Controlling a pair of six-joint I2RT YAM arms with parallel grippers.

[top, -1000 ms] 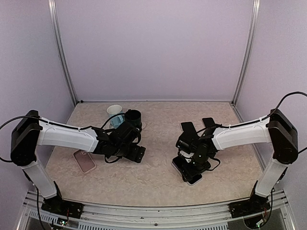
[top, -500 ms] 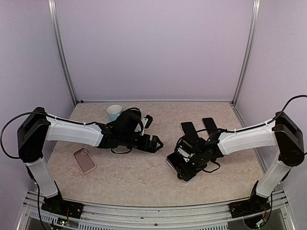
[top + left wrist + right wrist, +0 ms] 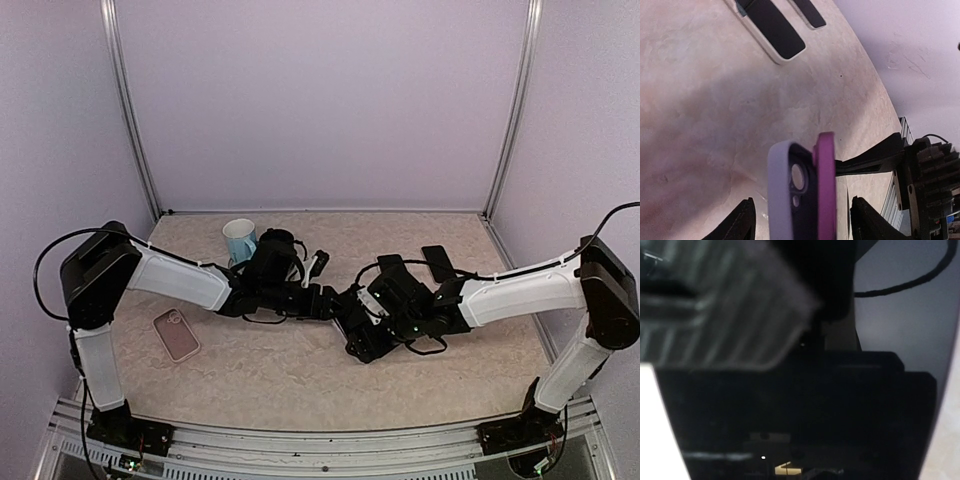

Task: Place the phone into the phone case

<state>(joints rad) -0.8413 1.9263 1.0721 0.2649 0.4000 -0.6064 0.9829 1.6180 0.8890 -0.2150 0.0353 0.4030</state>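
Both arms stretch low toward the middle and meet there. The left gripper (image 3: 802,200) is wide open. The pale lilac rounded phone case (image 3: 779,190) stands on edge right between its jaws, touching neither (a purple flat slab (image 3: 826,180) hugs one side). The right gripper (image 3: 362,328) sits just past those jaws. Its own view is dark and blurry, only a black shiny screen (image 3: 790,405), so I cannot tell its jaws.

Mug (image 3: 238,240) behind left arm (image 3: 185,283), pink phone in front
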